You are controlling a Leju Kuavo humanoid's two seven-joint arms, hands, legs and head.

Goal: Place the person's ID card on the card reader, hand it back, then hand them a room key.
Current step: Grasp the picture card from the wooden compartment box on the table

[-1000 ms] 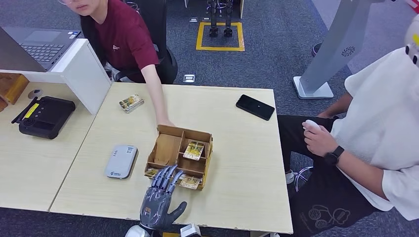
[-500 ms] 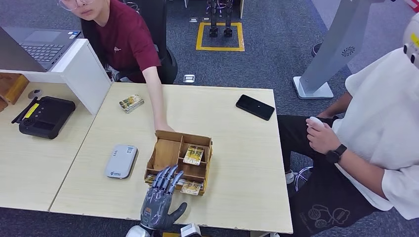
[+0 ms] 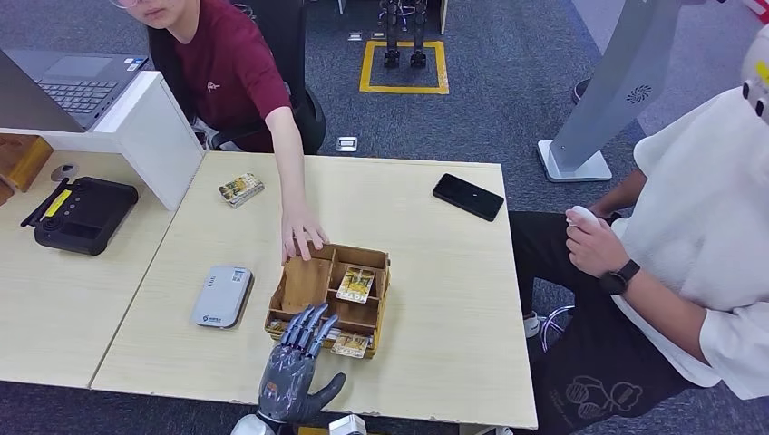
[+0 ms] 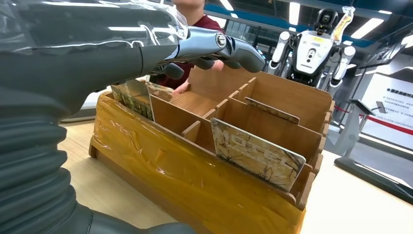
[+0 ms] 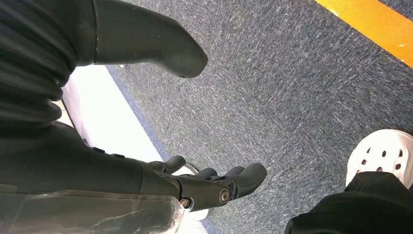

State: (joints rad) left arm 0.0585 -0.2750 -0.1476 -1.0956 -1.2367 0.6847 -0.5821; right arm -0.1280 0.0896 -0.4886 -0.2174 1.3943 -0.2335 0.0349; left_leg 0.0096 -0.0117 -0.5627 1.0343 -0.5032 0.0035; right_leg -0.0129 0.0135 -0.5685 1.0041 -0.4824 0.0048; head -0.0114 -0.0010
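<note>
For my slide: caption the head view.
Left hand reaches over the wooden card organizer as a person's hand rests on its rim.

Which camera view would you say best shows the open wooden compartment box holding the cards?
The head view: the wooden compartment box shows whole from above. The left wrist view shows its near wall close up.

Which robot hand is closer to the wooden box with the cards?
The left robot hand. Its fingers reach over the near edge of the wooden card box on the table. The right robot hand hangs low over the carpet, away from it.
</note>
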